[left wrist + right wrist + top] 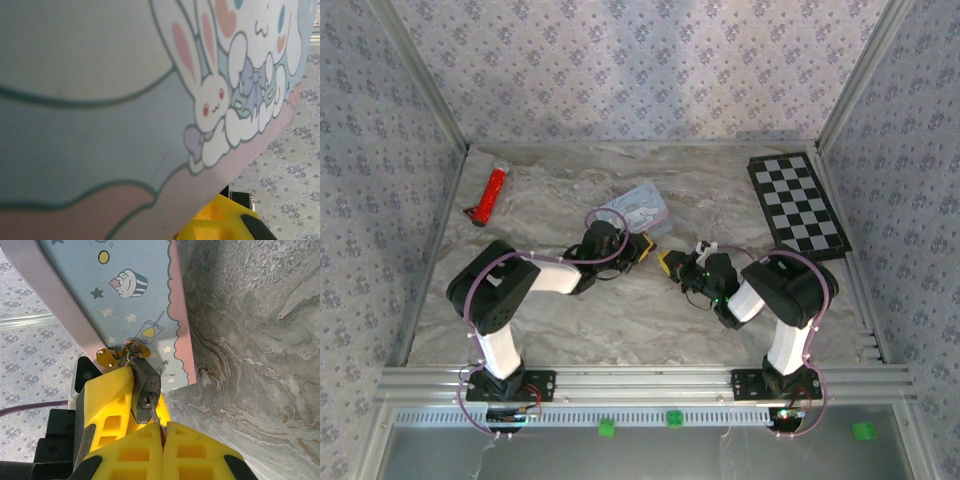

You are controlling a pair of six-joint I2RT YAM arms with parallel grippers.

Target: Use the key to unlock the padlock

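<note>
The small black padlock [146,387] hangs from the gold hasp [107,357] of the pastel blue cartoon tin [125,290]. It sits between two yellow fingers [107,400] of my left gripper [643,246], which is shut on it. A thin metal key [155,416] runs from the keyhole on the lock's underside into my right gripper [162,429], which is shut on the key's head. From above, the right gripper [673,263] faces the left one just in front of the tin [635,210]. In the left wrist view the tin [125,100] is very close, above one yellow finger [220,222].
A red stick-like tool [490,195] lies at the back left of the marbled table [620,330]. A black-and-white checkerboard [798,205] lies at the back right. Patterned walls enclose the table on three sides.
</note>
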